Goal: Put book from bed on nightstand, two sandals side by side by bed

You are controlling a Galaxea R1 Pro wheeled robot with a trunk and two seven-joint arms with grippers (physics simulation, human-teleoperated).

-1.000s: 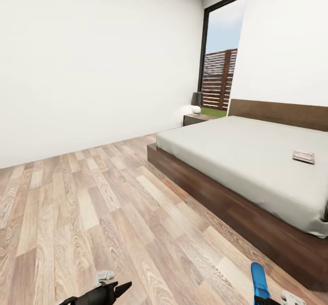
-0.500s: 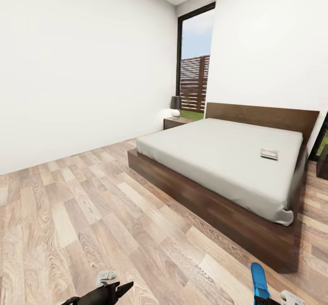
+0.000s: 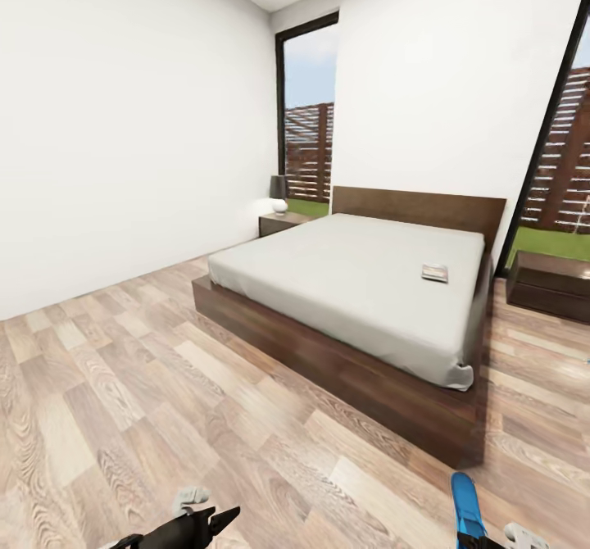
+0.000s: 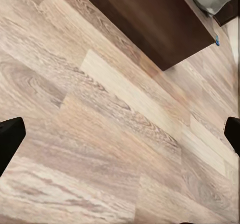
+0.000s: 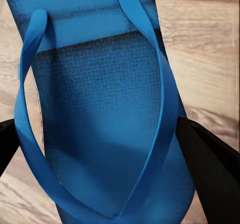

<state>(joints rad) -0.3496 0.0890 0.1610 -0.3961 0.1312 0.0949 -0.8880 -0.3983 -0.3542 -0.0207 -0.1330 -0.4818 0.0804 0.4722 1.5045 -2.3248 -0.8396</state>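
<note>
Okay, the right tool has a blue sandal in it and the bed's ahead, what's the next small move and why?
Probably roll forward toward the near side of the bed. The right tool is shut on the sandal, but the bed frame sits well ahead across open plank floor, too far to set the sandal beside it. The book lies on the mattress.

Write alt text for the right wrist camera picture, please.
A bright blue sandal with thong straps sits between the right gripper's two black fingers, which press its sides, above a light wood-plank floor.
</note>
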